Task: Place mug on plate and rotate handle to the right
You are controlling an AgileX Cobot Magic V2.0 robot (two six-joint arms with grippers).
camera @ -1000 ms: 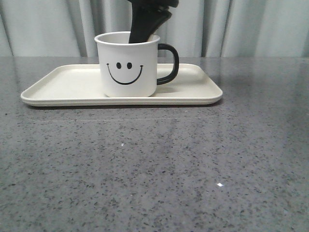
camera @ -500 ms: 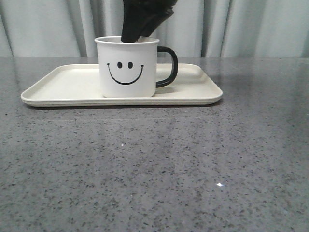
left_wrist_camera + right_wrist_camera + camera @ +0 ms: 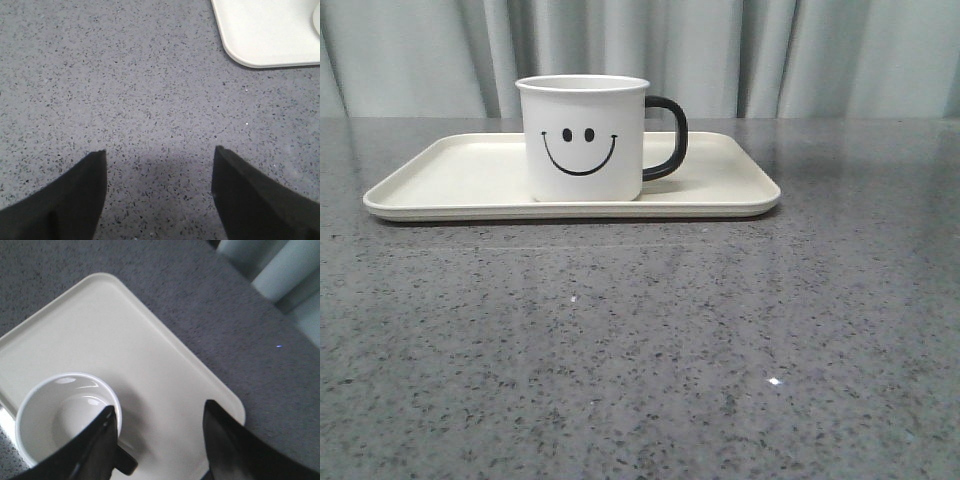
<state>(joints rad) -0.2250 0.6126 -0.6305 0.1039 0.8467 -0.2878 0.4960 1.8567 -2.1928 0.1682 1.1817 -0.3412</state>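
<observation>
The white mug (image 3: pixel 582 138) with a black smiley face stands upright on the cream plate (image 3: pixel 460 180), its black handle (image 3: pixel 665 138) pointing right. From above in the right wrist view, the mug (image 3: pixel 55 412) is empty, and the handle (image 3: pixel 126 462) pokes out beside one finger. My right gripper (image 3: pixel 159 412) hangs open above the plate (image 3: pixel 150 350), holding nothing. My left gripper (image 3: pixel 160 156) is open over bare table, a corner of the plate (image 3: pixel 260 35) beyond it. Neither gripper shows in the front view.
Grey speckled tabletop (image 3: pixel 650 340) stretches in front of the plate. Pale curtains (image 3: pixel 800 55) hang behind the table's far edge.
My right gripper, whose finger was inside the mug, has risen out of the front view. The mug stays on the plate with its handle to the right.
</observation>
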